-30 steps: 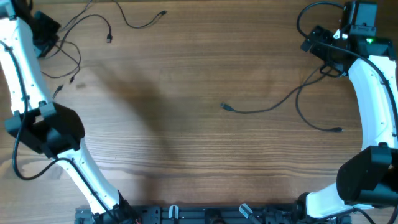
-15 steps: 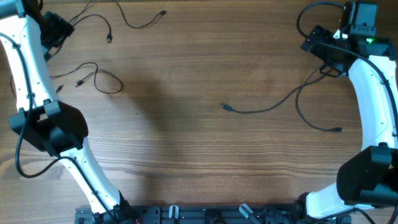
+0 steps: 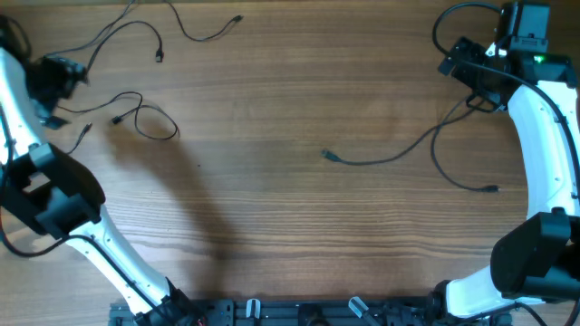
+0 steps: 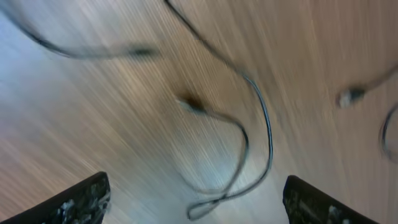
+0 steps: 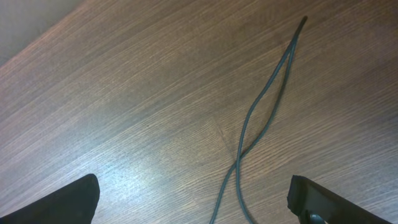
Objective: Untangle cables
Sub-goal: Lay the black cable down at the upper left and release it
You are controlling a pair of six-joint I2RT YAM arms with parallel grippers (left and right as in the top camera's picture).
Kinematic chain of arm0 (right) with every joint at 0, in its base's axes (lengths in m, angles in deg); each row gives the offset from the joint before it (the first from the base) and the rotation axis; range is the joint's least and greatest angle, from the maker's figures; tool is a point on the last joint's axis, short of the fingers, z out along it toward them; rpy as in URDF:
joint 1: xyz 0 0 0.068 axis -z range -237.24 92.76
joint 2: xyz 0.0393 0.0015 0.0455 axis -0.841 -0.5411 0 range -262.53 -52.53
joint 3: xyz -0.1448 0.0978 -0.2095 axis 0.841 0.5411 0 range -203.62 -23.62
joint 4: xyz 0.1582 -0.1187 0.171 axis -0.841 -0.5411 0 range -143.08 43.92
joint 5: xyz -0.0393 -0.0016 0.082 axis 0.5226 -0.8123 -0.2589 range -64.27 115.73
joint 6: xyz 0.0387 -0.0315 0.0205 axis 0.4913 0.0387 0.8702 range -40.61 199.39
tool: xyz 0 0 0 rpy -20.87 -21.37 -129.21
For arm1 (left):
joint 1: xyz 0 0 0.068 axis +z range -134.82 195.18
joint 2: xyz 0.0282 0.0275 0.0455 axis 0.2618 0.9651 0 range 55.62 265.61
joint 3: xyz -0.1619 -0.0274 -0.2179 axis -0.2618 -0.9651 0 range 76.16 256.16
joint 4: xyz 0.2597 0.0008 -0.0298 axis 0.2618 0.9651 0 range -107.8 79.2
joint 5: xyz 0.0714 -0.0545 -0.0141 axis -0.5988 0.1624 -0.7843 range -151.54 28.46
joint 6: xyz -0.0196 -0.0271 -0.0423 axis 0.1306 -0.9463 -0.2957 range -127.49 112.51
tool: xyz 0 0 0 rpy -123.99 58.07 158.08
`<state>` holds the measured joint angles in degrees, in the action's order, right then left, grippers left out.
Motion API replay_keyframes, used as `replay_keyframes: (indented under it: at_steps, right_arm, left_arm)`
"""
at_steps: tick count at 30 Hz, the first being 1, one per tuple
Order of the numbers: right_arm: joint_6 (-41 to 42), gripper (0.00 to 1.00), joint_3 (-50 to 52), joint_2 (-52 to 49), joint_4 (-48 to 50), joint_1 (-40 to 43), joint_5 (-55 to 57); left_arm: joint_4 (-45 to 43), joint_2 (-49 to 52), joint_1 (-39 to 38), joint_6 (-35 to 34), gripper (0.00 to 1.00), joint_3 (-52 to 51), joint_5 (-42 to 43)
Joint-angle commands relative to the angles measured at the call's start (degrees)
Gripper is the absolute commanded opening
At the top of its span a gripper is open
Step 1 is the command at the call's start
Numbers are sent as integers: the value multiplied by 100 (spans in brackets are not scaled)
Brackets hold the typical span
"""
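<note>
Several thin black cables lie apart on the wooden table. Two cables (image 3: 136, 32) (image 3: 207, 32) rest at the far left edge. A looped cable (image 3: 156, 125) lies just right of my left gripper (image 3: 56, 86). In the blurred left wrist view, that loop (image 4: 249, 155) lies on the table beyond and between my left gripper's (image 4: 196, 183) wide-apart fingers, which stand open around nothing. A long cable (image 3: 399, 149) runs from mid-table toward my right gripper (image 3: 471, 86). In the right wrist view its two strands cross (image 5: 239, 152) on the table beneath my right gripper (image 5: 194, 183), which is open and empty.
Thicker black wires (image 3: 449, 27) loop off the right arm at the far right. The left arm's white links (image 3: 118, 254) cross the near-left part of the table. A black rail (image 3: 299, 312) runs along the front edge.
My left gripper has opened and let go of the looped cable, which now lies to its right on the table. The left arm moved lower and a little toward the front edge. The right arm is still.
</note>
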<state>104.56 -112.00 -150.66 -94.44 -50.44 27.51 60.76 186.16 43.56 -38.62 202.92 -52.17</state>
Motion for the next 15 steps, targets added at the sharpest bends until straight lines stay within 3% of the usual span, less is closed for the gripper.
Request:
replay_keyframes:
  at_steps: [1, 6, 9, 11, 14, 15]
  right_arm:
    - [-105, 100, -9, 94, 13, 2, 81]
    - [-105, 100, -9, 94, 13, 2, 81]
    - [-105, 100, -9, 94, 13, 2, 81]
    - [-105, 100, -9, 94, 13, 2, 81]
    - [-105, 100, -9, 94, 13, 2, 81]
    - [-105, 100, -9, 94, 13, 2, 81]
  left_arm:
    - [-348, 52, -468, 435, 86, -793, 693]
    - [-960, 52, -1014, 439, 74, -1517, 339]
    - [-1290, 52, -1196, 435, 55, -1727, 74]
    - [-1436, 52, -1237, 363, 34, -1906, 81]
    - [-1491, 52, -1252, 225, 17, -2000, 87]
    - [-1596, 52, -1252, 22, 4, -2000, 129]
